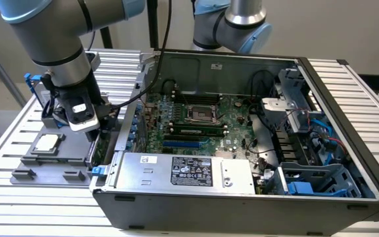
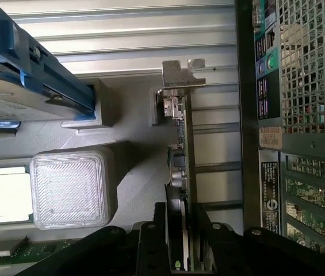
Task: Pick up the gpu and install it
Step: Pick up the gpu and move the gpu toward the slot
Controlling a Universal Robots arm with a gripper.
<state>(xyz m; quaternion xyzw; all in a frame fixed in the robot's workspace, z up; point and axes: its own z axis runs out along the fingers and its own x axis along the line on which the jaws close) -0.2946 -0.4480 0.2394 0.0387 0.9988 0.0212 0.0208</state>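
The gripper (image 2: 182, 256) clamped the gpu (image 2: 180, 149) edge-on, its bracket (image 2: 182, 72) pointing to twelve o'clock. From the gpu, the case (image 2: 300, 115) stood at three o'clock, the CPU (image 2: 7, 192) at eight, the blue-railed drive (image 2: 30, 86) at ten.

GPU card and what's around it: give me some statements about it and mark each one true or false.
1. The gpu stands on edge in the gray tray. True.
2. The gpu sits inside the computer case. False: it is outside, on the tray.
3. The tool is at the gpu. True.
4. The CPU chip lies inside the computer case. False: it lies on the tray.
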